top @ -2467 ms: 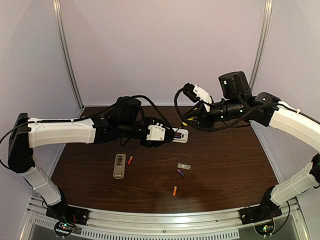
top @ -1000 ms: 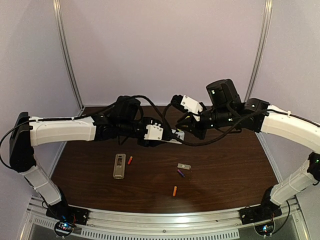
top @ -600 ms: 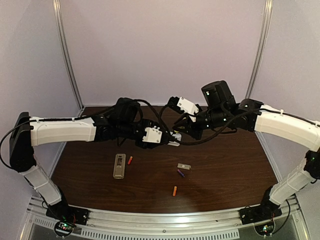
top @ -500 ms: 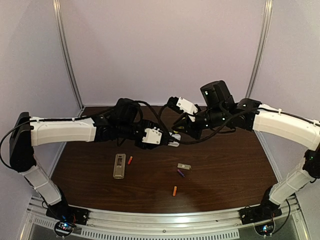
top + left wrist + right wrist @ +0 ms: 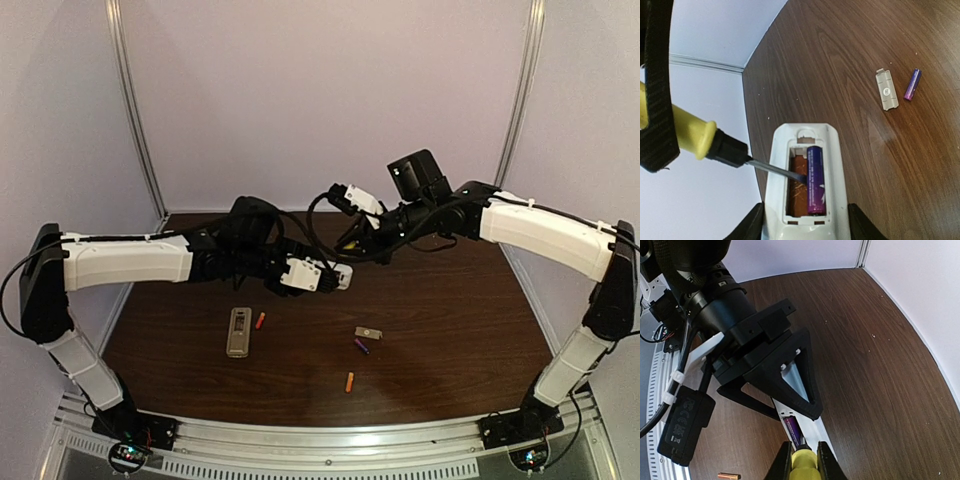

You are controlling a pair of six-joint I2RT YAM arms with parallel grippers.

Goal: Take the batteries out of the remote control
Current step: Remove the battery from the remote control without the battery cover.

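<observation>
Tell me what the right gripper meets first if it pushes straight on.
The right gripper holds a screwdriver whose tip sits in the open bay of the white remote in the left gripper; it would press into that bay, probably against the purple battery, though depth is unclear.

A dark brown wood-grain table [image 5: 450,330] carries a grey rectangular remote control [image 5: 237,332] left of centre, a red cylindrical battery [image 5: 260,321] just beside it at 2 o'clock. Near centre lies a small grey rectangular cover plate [image 5: 368,332], with a purple cylindrical battery [image 5: 361,346] close at 7 o'clock and an orange cylindrical battery [image 5: 349,381] farther off at 6 o'clock.
</observation>
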